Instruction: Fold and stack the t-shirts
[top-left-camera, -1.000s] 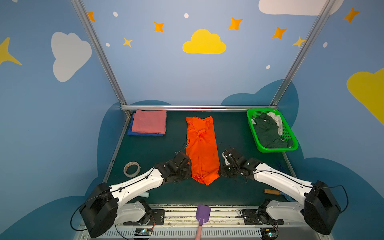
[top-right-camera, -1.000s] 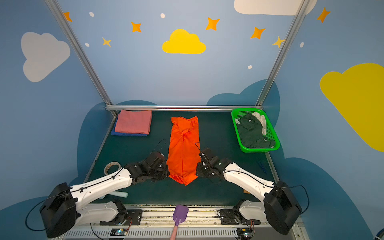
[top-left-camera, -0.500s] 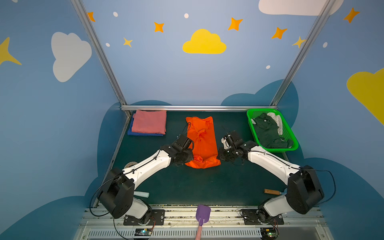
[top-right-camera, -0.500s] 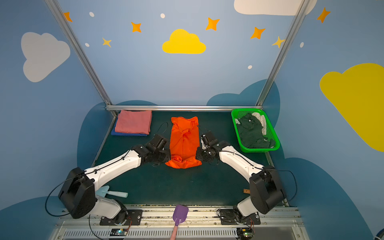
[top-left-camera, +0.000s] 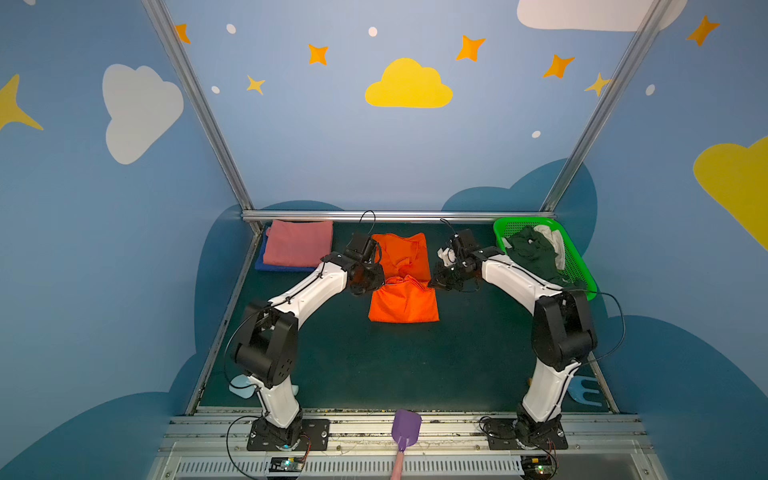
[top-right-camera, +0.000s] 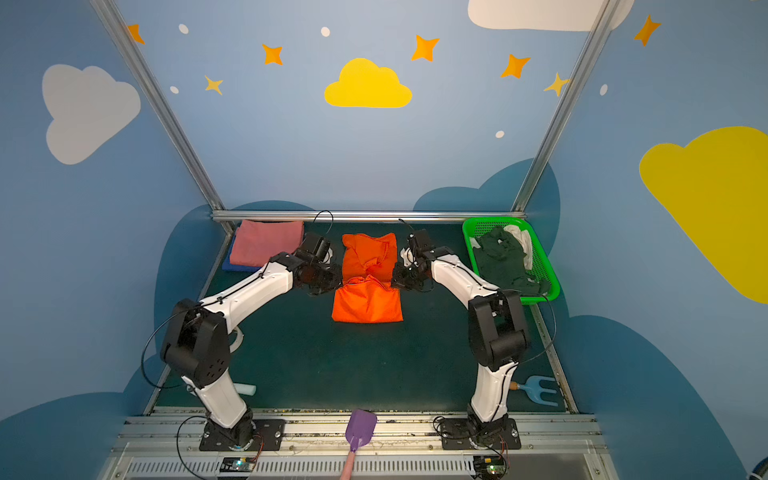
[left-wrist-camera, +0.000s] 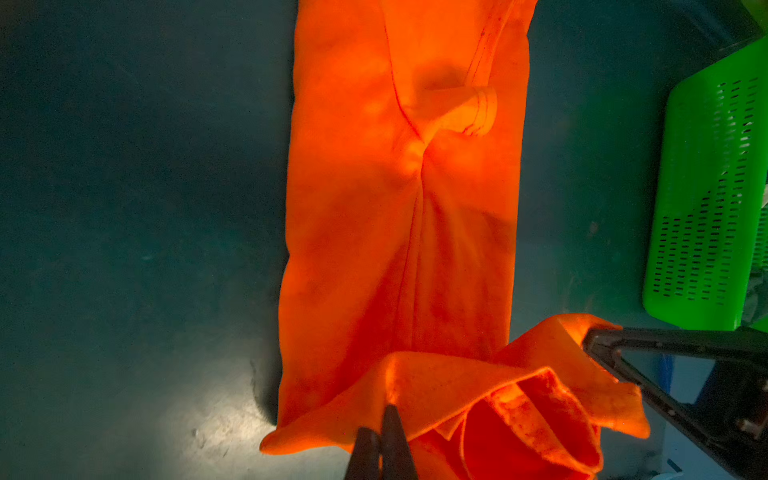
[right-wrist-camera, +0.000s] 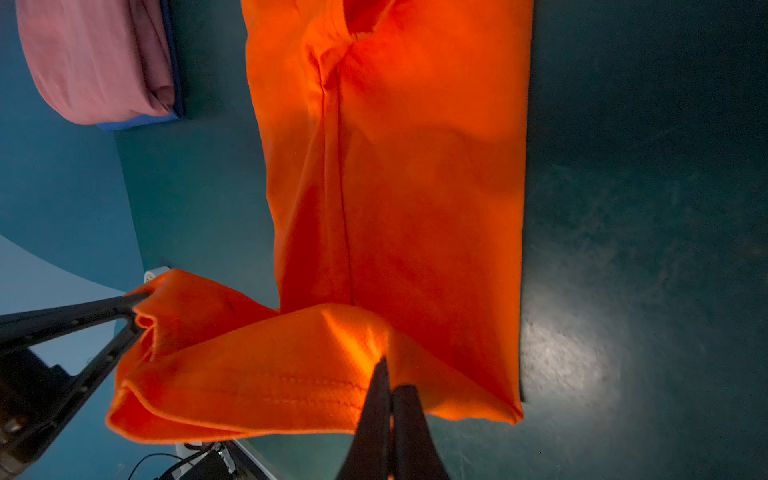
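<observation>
The orange t-shirt (top-left-camera: 403, 303) (top-right-camera: 368, 303) lies mid-table as a long strip, its near half doubled over toward the far end. My left gripper (top-left-camera: 379, 277) (left-wrist-camera: 384, 419) is shut on one corner of the raised hem. My right gripper (top-left-camera: 433, 283) (right-wrist-camera: 386, 374) is shut on the other corner, and the hem sags between them above the strip (left-wrist-camera: 395, 208) (right-wrist-camera: 415, 166). At the back left a folded pink t-shirt (top-left-camera: 297, 248) (right-wrist-camera: 95, 62) rests on a blue t-shirt (top-left-camera: 266, 266), of which only an edge shows.
A green mesh basket (top-left-camera: 582, 270) (left-wrist-camera: 706, 208) holding dark green and white cloth (top-left-camera: 532, 253) stands at the back right. A purple scoop (top-left-camera: 406, 428) lies on the front rail. A light blue toy fork (top-right-camera: 536, 390) sits by the right arm's base.
Both grippers have carried the orange shirt's near hem up and away from the front edge, so the near half now folds over the far half. Both arms reach farther back.
</observation>
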